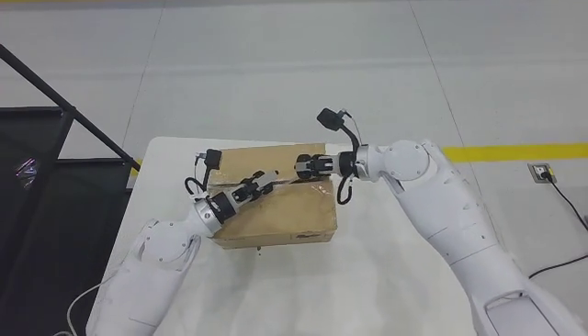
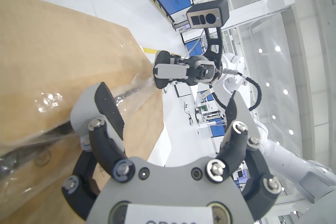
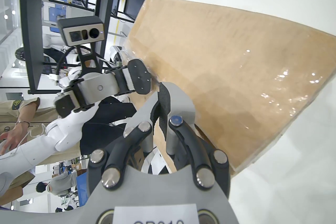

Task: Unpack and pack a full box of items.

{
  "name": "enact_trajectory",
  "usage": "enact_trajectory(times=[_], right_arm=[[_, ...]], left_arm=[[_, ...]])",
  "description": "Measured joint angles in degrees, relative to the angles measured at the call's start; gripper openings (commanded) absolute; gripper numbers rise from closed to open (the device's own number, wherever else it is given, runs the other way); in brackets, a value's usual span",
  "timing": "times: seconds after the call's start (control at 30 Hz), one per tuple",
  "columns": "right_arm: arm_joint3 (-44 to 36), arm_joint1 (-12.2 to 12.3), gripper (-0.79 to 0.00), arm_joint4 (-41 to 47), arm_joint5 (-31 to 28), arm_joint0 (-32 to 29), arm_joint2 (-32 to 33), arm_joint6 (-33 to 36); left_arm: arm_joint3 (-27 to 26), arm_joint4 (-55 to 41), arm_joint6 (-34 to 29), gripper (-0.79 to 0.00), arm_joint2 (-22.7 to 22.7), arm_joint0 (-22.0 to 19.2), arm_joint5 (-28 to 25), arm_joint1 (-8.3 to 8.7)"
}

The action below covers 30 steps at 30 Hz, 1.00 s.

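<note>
A white table (image 1: 395,263) takes up the lower part of the top view, and the task's cardboard box (image 1: 285,212) sits on its far half, flat on its base and turned a little askew to the table's edges. The box is closed: its top flaps lie down and meet along a seam that runs the length of the lid. The left arm comes in low from the near side and its left gripper (image 1: 254,186) hangs over the middle of the box top, right above the seam. Its fingers (image 2: 107,109) are spread wide apart with nothing between them, and one black pad is down close to the lid; whether it touches the cardboard cannot be told. The right arm reaches in from the other side and its right gripper (image 1: 306,165) is at the end of the box top nearest that arm, where the seam meets the edge. Its two fingers are pressed together, pad against pad, and whether they pinch anything cannot be told. The two grippers point toward each other along the seam, near but apart. A strip of clear tape (image 2: 126,93) runs over the seam, glinting and wrinkled, and near the right gripper it looks crumpled and slightly lifted from the cardboard.
</note>
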Motion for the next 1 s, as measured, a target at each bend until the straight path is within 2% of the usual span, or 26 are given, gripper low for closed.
enact_trajectory(times=[0.17, 0.4, 0.8, 1.0], right_arm=[[-4.6, 1.0, -0.785, -2.1, 2.8, -2.9, 2.3, -4.6], [-9.2, 3.3, -0.785, -1.5, 0.6, -8.5, 9.0, -8.0], [-15.8, 7.2, -0.785, 1.0, -3.0, -20.0, 20.5, -6.0], [-18.4, 8.4, -0.785, 1.7, -3.7, -23.8, 24.2, -5.5]], left_arm=[[0.9, -0.3, 0.4, 0.000, 1.3, -1.0, 0.1, -0.44], [2.4, -0.6, 1.0, 0.000, 4.3, -3.1, 0.7, -1.40], [7.5, -1.1, 2.9, 0.000, 9.3, -7.8, 1.6, -3.48], [10.4, -1.8, 3.4, 0.000, 12.3, -9.9, 1.5, -4.86]])
